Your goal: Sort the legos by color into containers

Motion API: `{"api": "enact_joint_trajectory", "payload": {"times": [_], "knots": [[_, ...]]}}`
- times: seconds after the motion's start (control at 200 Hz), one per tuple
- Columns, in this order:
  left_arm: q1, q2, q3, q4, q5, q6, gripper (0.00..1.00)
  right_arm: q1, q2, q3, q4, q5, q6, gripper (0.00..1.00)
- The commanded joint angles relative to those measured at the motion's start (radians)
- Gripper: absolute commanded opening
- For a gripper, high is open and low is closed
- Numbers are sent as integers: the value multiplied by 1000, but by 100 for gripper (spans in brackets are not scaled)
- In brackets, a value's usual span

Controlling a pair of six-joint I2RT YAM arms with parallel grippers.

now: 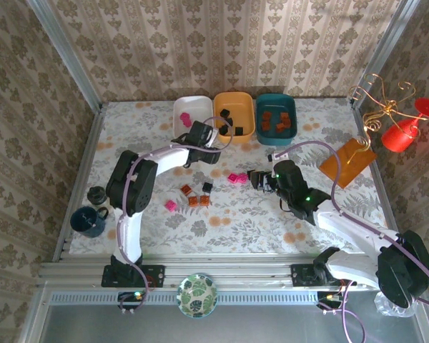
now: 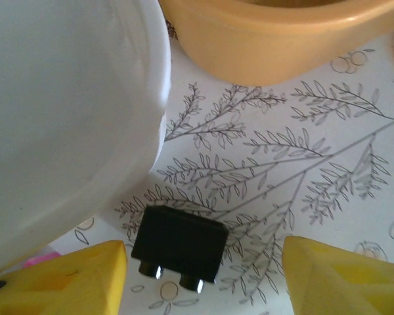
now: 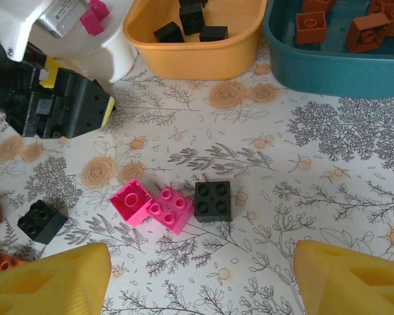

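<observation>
Three containers stand in a row at the back: a white tray (image 1: pixel 193 100) with pink legos, an orange-yellow tray (image 1: pixel 232 95) with black ones, and a teal tray (image 1: pixel 275 96) with orange-brown ones. My left gripper (image 1: pixel 204 136) is low in front of the white and yellow trays. It is open, and a black lego (image 2: pixel 178 244) lies on its side on the table between its fingers (image 2: pixel 72 279), nearer the left one. My right gripper (image 3: pixel 203 282) hangs open above two pink legos (image 3: pixel 131 199) and a black lego (image 3: pixel 213 200) that sit side by side.
More loose legos lie mid-table: orange-brown (image 1: pixel 198 201), black (image 1: pixel 207 186), pink (image 1: pixel 171 205). A dark blue mug (image 1: pixel 89 221) stands at the left edge and a green bowl (image 1: pixel 197 294) on the front rail. An orange card (image 1: pixel 347 162) and a red funnel on a gold wire stand (image 1: pixel 404 128) are at the right.
</observation>
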Motion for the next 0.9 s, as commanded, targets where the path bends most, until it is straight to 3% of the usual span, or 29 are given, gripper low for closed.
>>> {"api": "enact_joint_trajectory", "payload": {"times": [0.0, 0.255, 0.46, 0.69, 0.895], "knots": [[9, 35, 56, -61, -45, 34, 67, 1, -6, -3, 21, 25, 9, 75], [9, 100, 115, -85, -38, 50, 69, 1, -5, -3, 20, 26, 9, 75], [9, 111, 116, -69, 35, 73, 68, 1, 1, -3, 22, 25, 7, 75], [9, 113, 129, -89, 47, 61, 51, 1, 2, 0, 20, 27, 4, 75], [-21, 15, 72, -65, 57, 31, 37, 1, 6, -1, 22, 25, 4, 76]]}}
